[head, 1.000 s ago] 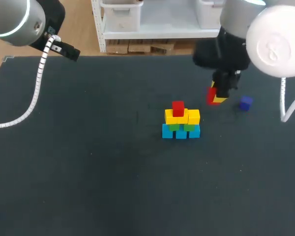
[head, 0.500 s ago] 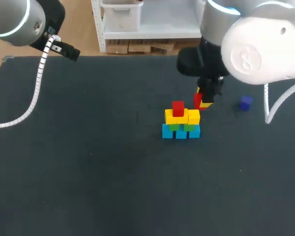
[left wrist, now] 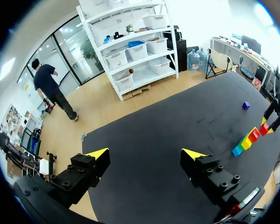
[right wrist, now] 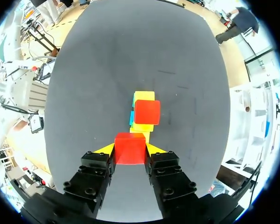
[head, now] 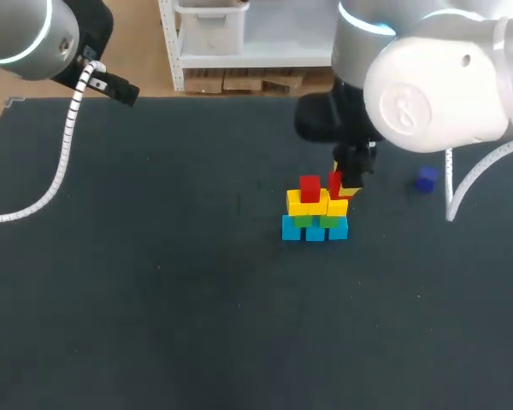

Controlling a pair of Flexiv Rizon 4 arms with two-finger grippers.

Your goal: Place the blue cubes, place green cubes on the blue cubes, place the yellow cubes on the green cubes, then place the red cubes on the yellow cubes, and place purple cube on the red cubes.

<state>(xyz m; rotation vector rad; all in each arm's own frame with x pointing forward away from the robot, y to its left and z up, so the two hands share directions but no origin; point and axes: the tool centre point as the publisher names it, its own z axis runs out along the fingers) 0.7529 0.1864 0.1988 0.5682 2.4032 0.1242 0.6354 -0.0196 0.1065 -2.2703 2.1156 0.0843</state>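
While the right gripper (head: 339, 182) hung just beside the cube stack's (head: 315, 224) top in the head view, the purple cube (head: 426, 178) lay well apart. From the left wrist, the left gripper (left wrist: 145, 154) stood spread around nothing. From the right wrist, both fingers pinched a red cube (right wrist: 129, 147) near the yellow cubes (right wrist: 143, 97).
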